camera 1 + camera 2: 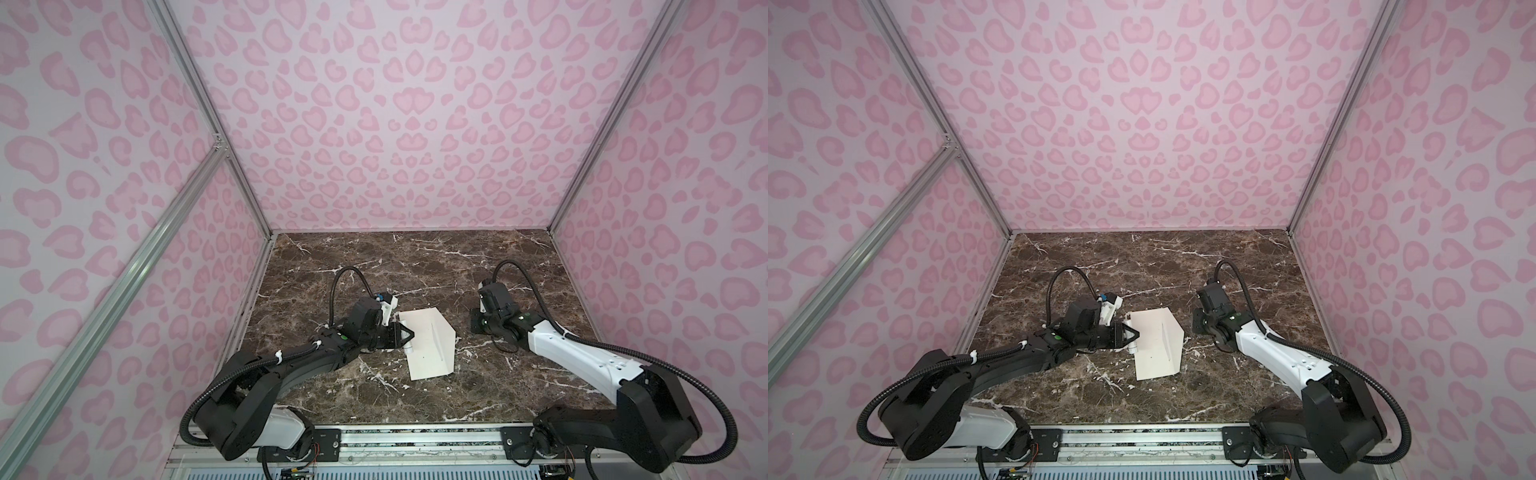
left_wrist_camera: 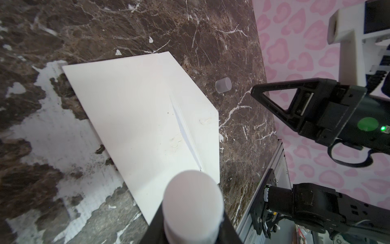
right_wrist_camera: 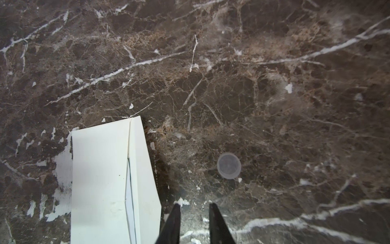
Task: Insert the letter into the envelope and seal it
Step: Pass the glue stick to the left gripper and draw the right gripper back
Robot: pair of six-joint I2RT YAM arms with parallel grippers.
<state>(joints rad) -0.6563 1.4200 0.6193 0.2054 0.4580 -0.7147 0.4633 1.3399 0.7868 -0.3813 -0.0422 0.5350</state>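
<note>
The left gripper [image 1: 408,337] pinches a smooth white cylindrical stick [image 2: 193,202] just over the edge of the flat cream paper envelope [image 1: 430,345] with pointed flap. The right gripper [image 3: 194,206] has black tapered fingers [image 3: 217,224] slightly apart, empty, near a round translucent cap [image 3: 229,165] on the brown veined marble table [image 3: 253,63].

2 black-and-white arms [image 1: 582,357] — ribbed black cables [image 1: 351,269], green status dots [image 2: 368,124], white zip-ties [image 1: 279,355].
</note>
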